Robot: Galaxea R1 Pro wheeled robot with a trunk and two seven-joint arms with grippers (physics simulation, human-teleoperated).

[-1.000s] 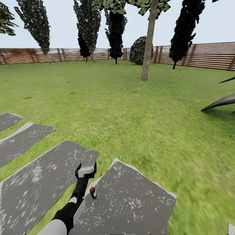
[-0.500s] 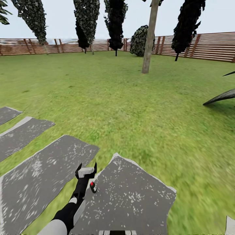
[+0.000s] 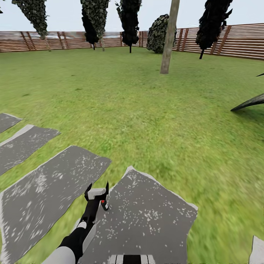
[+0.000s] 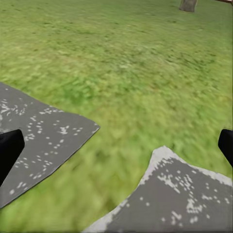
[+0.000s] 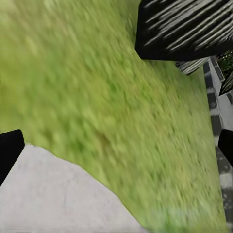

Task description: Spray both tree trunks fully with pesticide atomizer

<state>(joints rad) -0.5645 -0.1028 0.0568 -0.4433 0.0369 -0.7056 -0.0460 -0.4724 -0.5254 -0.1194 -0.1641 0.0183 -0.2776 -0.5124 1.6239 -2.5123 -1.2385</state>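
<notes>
Now the left gripper has its fingers wide open — the tiny, light pesticide atomizer sits beside it, low in frame; grab its black middle.

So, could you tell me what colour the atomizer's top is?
Red, clearest in the head view: atomizer.

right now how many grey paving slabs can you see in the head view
5: three in a row at left, one large at centre bottom, one corner at the lower right edge. More may lie outside the frame.

grass, two grey slabs, trunk base.
</notes>
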